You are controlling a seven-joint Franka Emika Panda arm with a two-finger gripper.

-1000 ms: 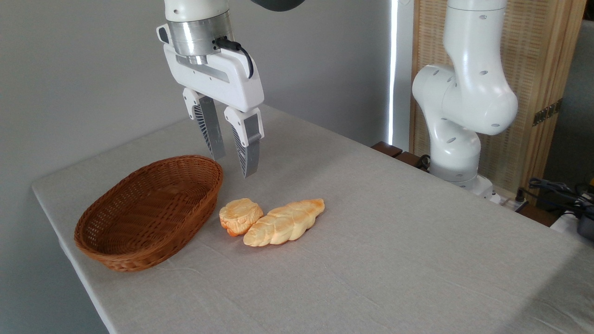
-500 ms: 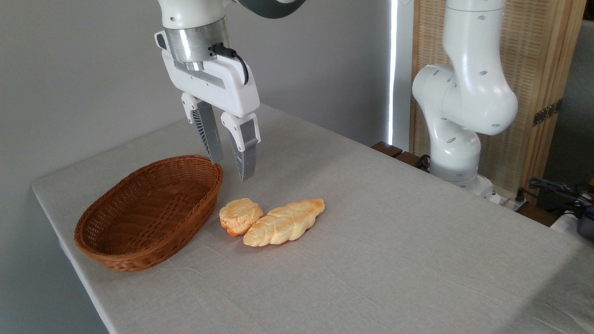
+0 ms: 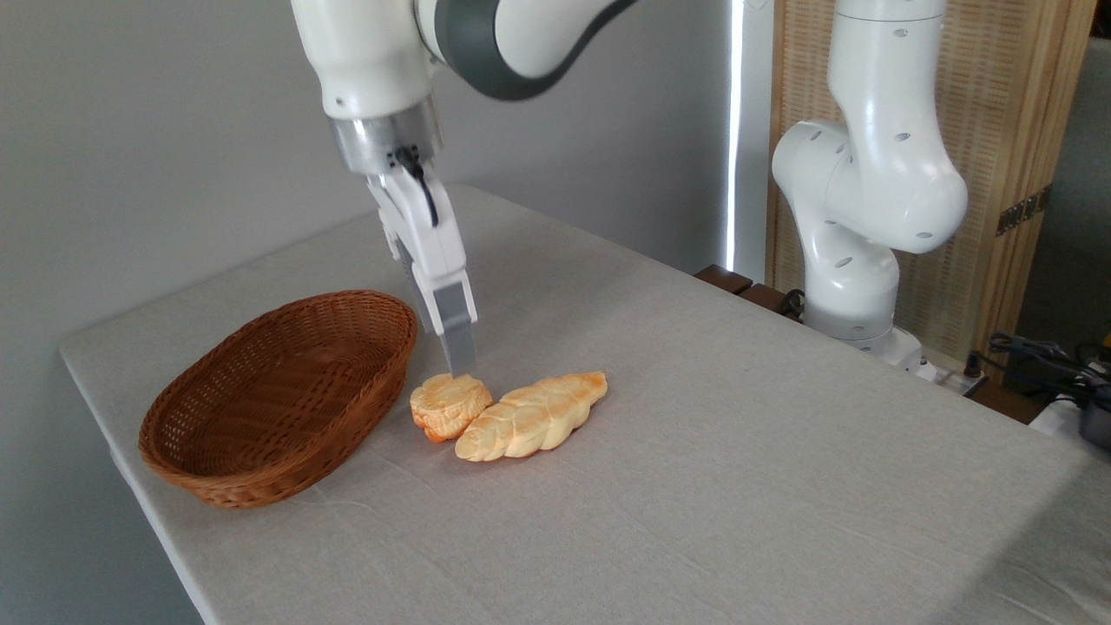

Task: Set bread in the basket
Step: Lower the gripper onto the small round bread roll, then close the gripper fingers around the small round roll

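Gripper (image 3: 457, 358): edge-on from here, so one finger partly hides the other and I cannot tell how wide the jaws stand; nothing is in them. The tip hangs right over the bun, several cm above its top.
Change: a second ago it hung higher and nearer the basket, fingers side by side and apart. It has since turned its wrist and come down over the bun, which looks like lining up for the grasp.
Bun (image 3: 448, 404): untouched on the surface, just right of the basket and pressed against the loaf.
Bun axis: chunky, only slightly long, its longer line running lower-left to upper-right.
Loaf (image 3: 531, 416): touches the bun's right side and may crowd one finger.
Basket (image 3: 217, 479): empty, near the bun, long axis running the same diagonal.
Surface (image 3: 694, 477): grey cloth.
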